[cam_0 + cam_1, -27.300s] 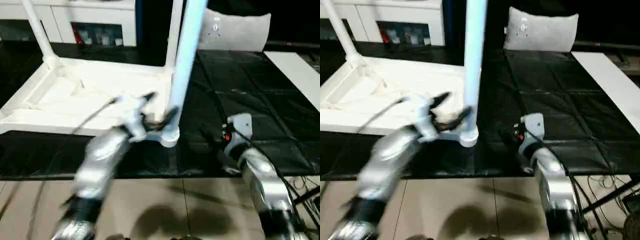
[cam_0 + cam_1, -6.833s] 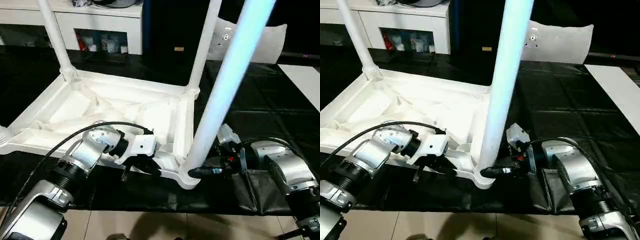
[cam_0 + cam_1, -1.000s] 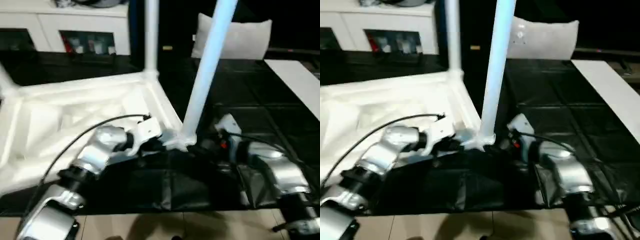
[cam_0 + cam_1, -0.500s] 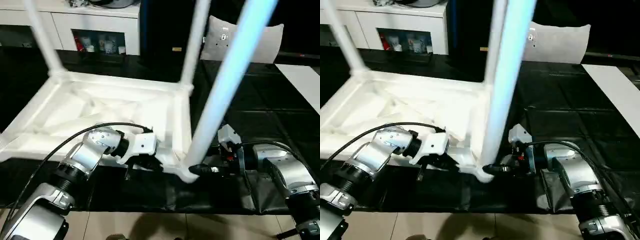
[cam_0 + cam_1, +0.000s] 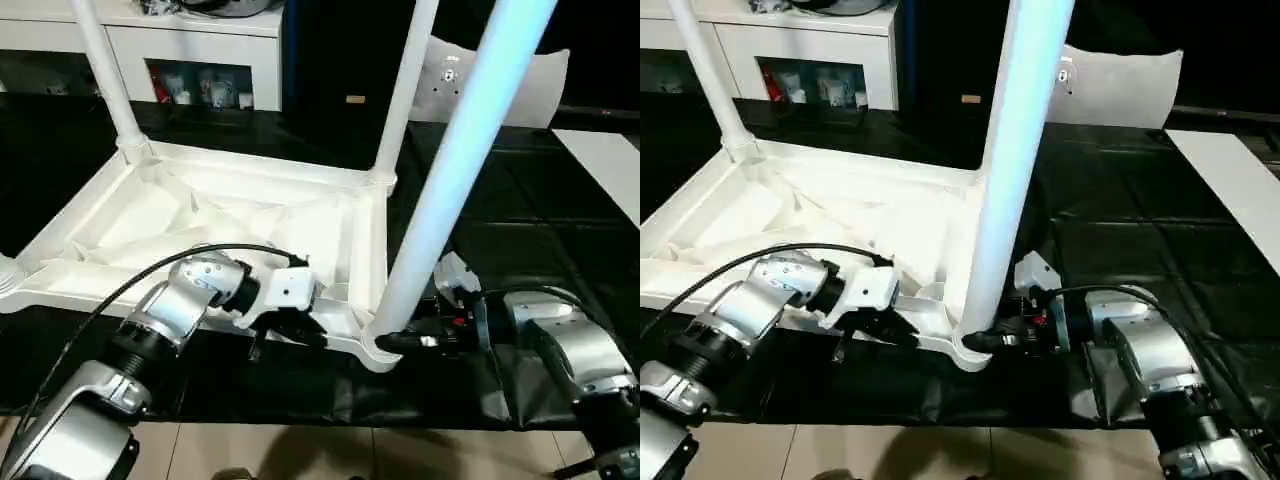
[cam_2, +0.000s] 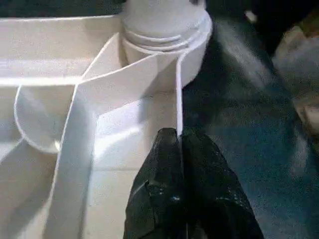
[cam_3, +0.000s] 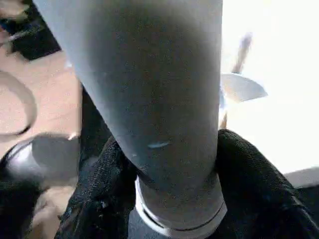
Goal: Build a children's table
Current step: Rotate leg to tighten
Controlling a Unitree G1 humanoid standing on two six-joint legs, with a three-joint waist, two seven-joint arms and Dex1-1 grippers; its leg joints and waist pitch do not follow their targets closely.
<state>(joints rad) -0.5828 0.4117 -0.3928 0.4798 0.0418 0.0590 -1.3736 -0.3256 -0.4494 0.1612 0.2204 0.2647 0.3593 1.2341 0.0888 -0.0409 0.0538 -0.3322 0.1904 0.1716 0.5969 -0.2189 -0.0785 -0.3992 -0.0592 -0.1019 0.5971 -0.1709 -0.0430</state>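
The children's table [image 5: 200, 215] lies upside down on a black mat, ribbed underside up. White legs stand in the far left socket [image 5: 105, 75], the far right socket [image 5: 405, 90] and the near right socket [image 5: 450, 170]. My left gripper [image 5: 300, 337] is shut on the thin rim wall [image 6: 178, 107] of the table, just left of the near right socket. My right gripper [image 5: 392, 343] reaches in from the right. Its black fingers [image 7: 259, 184] hug both sides of the near right leg [image 7: 154, 99] at its base.
A white cabinet with glass doors [image 5: 200, 60] stands along the back. A pale cushion [image 5: 510, 70] leans at the back right, and a white board [image 5: 605, 165] lies at the right edge. The black mat [image 5: 530, 230] ends at tiled floor [image 5: 300, 450] in front.
The head view has swung and steadied. My right gripper's fingers have drawn in around the base of the near right leg. The left gripper keeps its pinch on the rim.
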